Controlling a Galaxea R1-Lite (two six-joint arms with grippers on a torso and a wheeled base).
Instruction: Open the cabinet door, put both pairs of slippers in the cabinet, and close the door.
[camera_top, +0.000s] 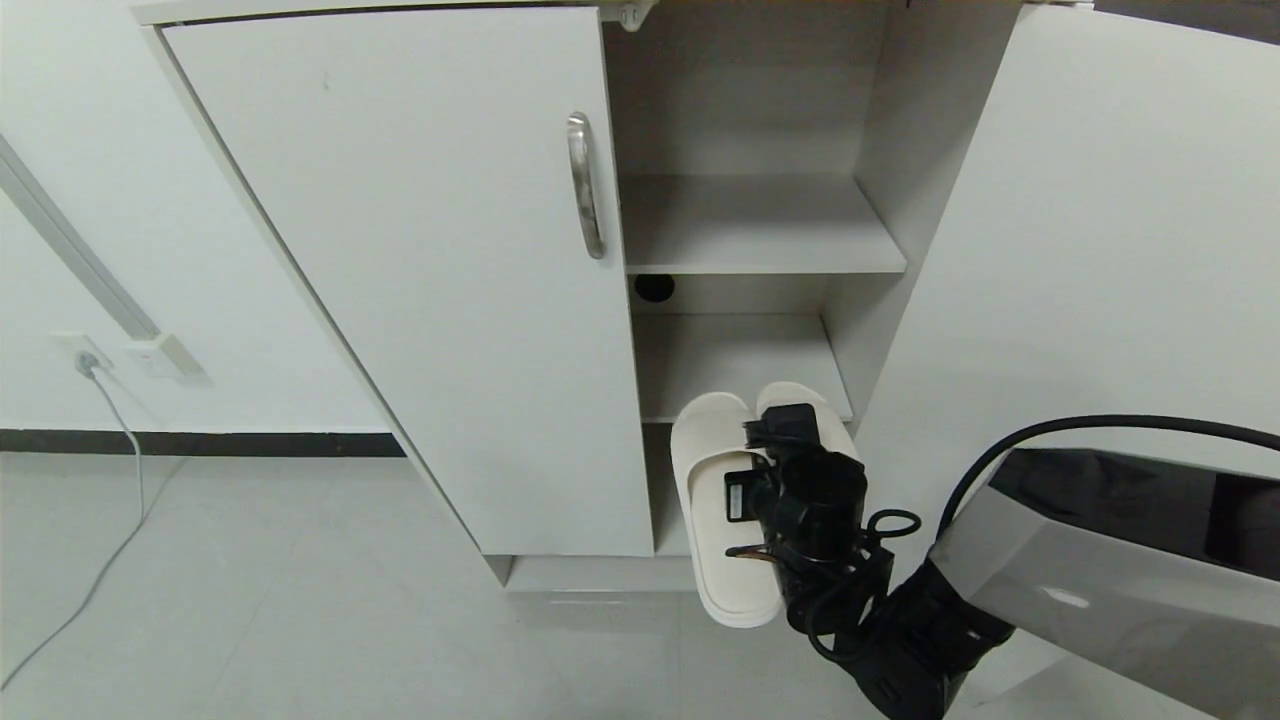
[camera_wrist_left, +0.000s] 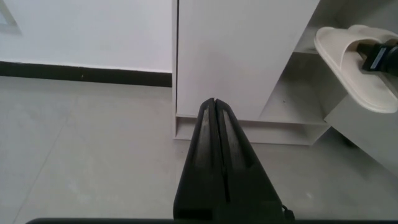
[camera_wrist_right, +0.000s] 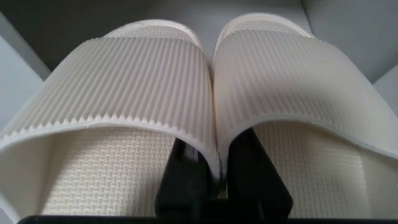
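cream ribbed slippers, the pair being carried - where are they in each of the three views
Head view: the pair of cream ribbed slippers hangs at lower centre, before the open half of the white cabinet.
Left wrist view: in the upper right corner, right of the cabinet's closed door.
Right wrist view: side by side across the picture.
Shared landmark: the black right gripper, clamped on the slippers' adjoining inner edges.

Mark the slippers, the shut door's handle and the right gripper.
slippers (camera_top: 705, 425), head view, strap of one slipper.
door handle (camera_top: 586, 185), head view, middle of the metal bar.
right gripper (camera_top: 786, 424), head view, between its fingertips.
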